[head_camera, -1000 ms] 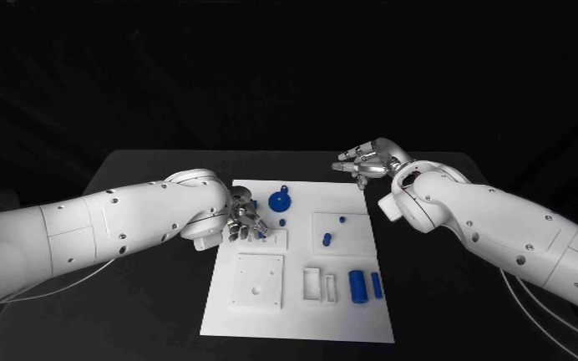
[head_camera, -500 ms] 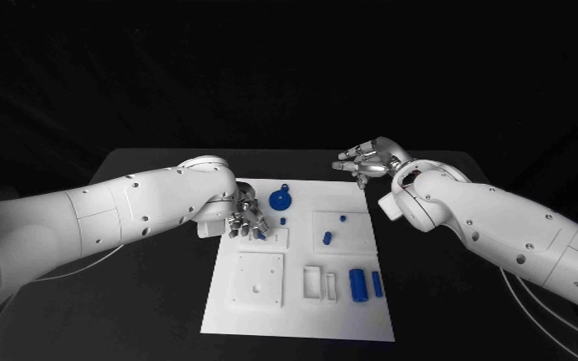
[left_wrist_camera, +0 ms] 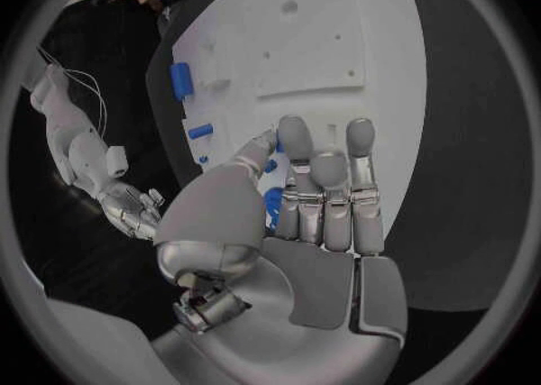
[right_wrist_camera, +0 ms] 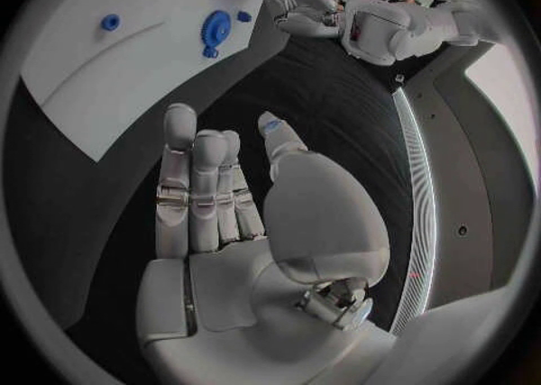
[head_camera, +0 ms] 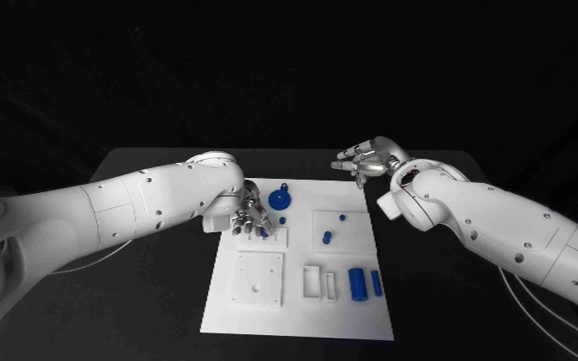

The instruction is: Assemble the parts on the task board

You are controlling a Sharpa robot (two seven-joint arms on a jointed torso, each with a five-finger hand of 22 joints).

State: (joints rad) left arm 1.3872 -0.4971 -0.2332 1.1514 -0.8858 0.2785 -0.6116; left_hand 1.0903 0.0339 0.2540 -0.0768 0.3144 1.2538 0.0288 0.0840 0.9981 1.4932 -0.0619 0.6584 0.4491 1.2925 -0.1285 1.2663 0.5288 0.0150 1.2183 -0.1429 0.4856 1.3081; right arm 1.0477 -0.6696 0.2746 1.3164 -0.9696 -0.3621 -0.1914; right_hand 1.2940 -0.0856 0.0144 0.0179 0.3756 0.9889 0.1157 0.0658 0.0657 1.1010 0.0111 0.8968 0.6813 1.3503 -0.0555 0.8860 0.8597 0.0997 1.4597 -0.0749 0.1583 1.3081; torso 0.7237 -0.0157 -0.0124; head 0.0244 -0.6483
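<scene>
Left hand (head_camera: 248, 220) pinches a small blue part (left_wrist_camera: 271, 204) over the task board (head_camera: 301, 315), likely light, rigid, slippery, best gripped at its sides; right hand (head_camera: 365, 161) hovers open.

One task board (head_camera: 301, 311), at least eight blue parts (head_camera: 357, 282)

Room dark behind the table (head_camera: 157, 169); task board (head_camera: 301, 311) lit brightly from above, sharp. Wrist views bent straight edges strongly near the rim.
</scene>
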